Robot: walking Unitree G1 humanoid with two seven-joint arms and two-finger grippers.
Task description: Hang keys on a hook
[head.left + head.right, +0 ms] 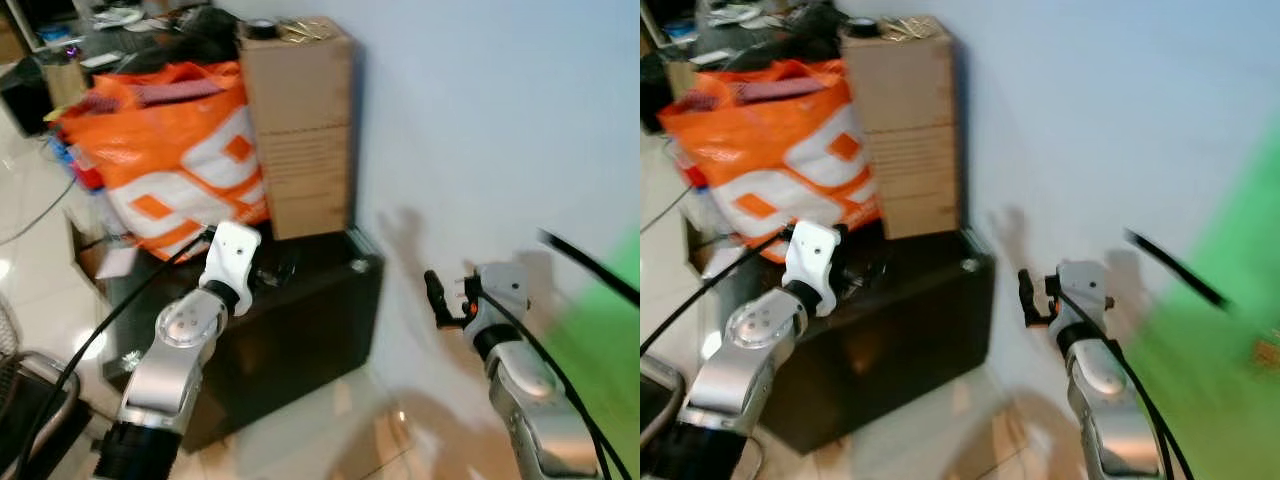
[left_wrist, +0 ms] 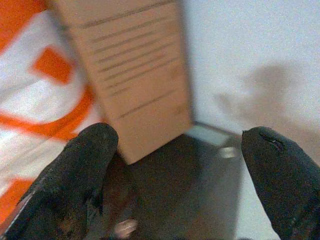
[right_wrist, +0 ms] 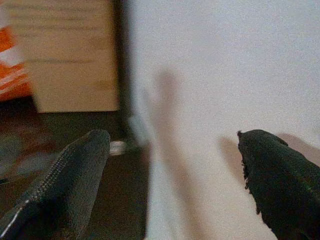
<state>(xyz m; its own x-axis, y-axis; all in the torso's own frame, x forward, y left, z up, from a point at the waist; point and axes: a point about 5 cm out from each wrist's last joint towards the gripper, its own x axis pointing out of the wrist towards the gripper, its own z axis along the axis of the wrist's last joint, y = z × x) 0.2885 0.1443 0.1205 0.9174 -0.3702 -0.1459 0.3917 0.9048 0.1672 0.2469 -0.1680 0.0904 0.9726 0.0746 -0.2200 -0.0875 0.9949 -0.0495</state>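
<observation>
My left gripper (image 2: pixel 180 145) hangs open over the top of a low dark cabinet (image 1: pixel 330 310), its fingers (image 2: pixel 85 165) wide apart with nothing between them. A small pale object (image 2: pixel 125 228) lies on the cabinet top below it, too blurred to identify. My right gripper (image 1: pixel 437 297) is raised to the right of the cabinet, close to the white wall (image 1: pixel 480 120). It is open too, its black fingers (image 3: pixel 75 175) spread on empty air and pointing toward the wall and the cabinet's corner.
A tall cardboard box (image 1: pixel 298 130) stands on the cabinet against the wall, with an orange and white bag (image 1: pixel 165 160) to its left. A green blur (image 1: pixel 600 340) covers the far right. Glossy tiled floor (image 1: pixel 30 270) lies on the left. All views are motion-blurred.
</observation>
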